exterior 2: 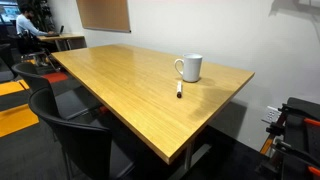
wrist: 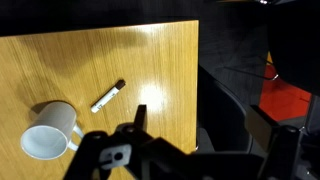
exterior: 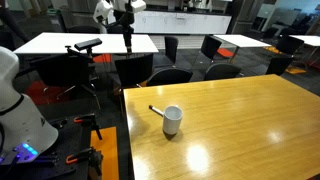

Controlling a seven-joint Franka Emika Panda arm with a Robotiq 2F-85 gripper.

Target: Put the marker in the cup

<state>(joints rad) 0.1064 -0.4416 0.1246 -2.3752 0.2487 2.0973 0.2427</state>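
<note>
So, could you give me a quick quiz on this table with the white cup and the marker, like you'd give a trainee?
1. Pick one. The marker lies: A) on the wooden table; B) on a chair seat; C) on the floor.
2. Fill the gap: the cup is not tipped over; it stands ____ with its mouth facing up.
3. True or false: the marker is already inside the cup.

Key: 1 A. 2 upright. 3 false; it lies beside the cup, a little apart from it.
</note>
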